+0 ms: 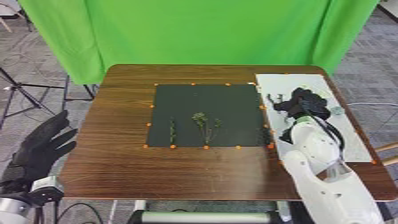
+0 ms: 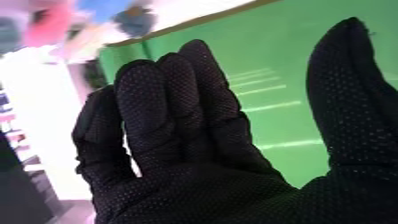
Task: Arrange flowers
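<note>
The table is carrying a black mat centrally and a white board at three o'clock. At nine, off the edge, the left hand is hanging, fingers straight, slightly spread. The right hand is hovering over the board, fingers partly curled, mostly together, thumb wide, pinching nothing. On the mat, a bushy sprig is lying at six, a thin sprig at seven: probably light, springy, easily bruised, wanting a gentle pinch low on the stem.
</note>
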{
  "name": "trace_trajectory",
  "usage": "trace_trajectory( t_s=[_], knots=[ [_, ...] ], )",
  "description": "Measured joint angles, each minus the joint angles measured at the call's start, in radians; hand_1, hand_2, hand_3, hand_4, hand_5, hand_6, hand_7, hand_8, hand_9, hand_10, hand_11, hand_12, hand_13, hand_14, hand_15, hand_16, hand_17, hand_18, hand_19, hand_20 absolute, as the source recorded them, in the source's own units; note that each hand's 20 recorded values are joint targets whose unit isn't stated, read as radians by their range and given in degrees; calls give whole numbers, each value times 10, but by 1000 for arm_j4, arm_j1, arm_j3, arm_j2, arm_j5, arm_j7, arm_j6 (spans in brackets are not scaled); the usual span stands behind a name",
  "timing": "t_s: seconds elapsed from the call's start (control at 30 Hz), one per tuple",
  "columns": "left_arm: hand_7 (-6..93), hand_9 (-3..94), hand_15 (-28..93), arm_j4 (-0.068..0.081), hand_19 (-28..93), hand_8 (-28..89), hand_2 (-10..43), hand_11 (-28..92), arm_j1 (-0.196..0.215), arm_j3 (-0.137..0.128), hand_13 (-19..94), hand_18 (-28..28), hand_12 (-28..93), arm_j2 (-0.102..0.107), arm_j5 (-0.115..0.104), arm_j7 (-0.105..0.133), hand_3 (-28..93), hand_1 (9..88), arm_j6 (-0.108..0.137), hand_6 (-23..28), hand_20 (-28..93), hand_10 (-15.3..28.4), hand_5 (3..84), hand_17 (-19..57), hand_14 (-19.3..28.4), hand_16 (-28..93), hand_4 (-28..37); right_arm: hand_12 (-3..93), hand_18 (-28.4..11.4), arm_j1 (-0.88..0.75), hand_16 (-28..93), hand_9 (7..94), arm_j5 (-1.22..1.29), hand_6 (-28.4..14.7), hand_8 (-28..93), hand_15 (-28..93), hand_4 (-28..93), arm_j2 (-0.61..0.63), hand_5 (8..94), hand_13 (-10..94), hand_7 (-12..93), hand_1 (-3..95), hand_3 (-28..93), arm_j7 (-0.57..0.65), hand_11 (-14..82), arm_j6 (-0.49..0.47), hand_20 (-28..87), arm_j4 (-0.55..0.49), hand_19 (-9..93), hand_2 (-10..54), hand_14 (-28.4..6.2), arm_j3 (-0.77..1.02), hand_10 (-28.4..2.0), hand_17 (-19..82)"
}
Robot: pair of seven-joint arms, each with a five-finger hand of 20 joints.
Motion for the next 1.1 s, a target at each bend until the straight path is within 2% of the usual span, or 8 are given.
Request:
trace_trajectory(
  t_s=[0.77,1.1],
  knots=[
    [187,168,185,2,378,-94,-46,111,-4,-1,136,192,193,1,0,1,699,228,-5,6,78,84,207,-105,116,50,-283,422,-228,22,273,498,-7,-63,-198,786,-283,36,485,514,549,248,777,3,604,-35,512,136,802,-95,-132,-44,-161,220],
    [186,169,185,2,378,-94,-45,112,-4,0,136,193,194,0,0,2,700,228,-5,6,78,84,207,-105,116,50,-283,412,-225,72,272,523,-27,-52,-178,781,-281,34,493,543,545,333,832,0,606,-18,507,189,807,-95,-115,-87,-145,235]
  ],
)
